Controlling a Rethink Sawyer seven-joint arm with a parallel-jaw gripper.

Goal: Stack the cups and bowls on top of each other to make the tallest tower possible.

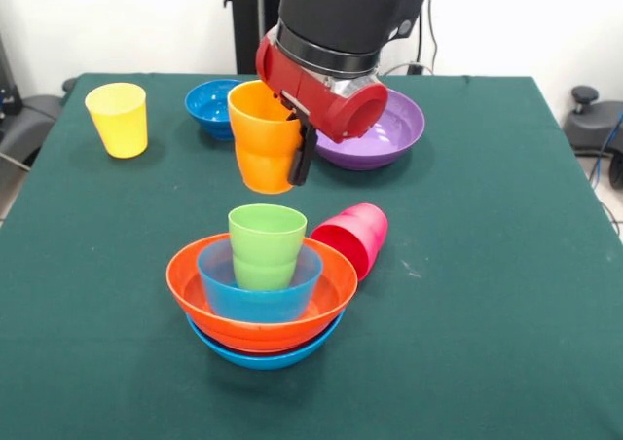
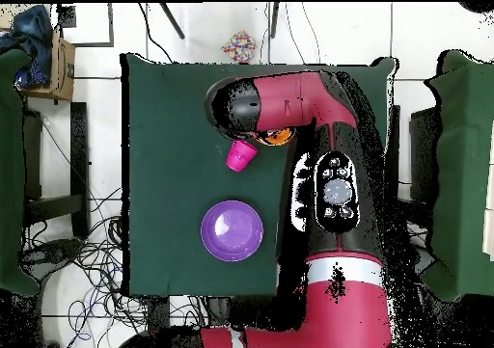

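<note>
My gripper is shut on the rim of an orange cup, with one black finger down its outside. The cup hangs upright just above the tower. That tower is a wide light-blue bowl at the base, an orange bowl in it, a smaller light-blue bowl inside that, and a green cup on top. In the overhead view the arm covers the tower, and only a sliver of the orange cup shows.
A pink cup lies on its side right beside the tower. A yellow cup stands at the far left. A blue bowl and a purple bowl sit behind the arm on the green table.
</note>
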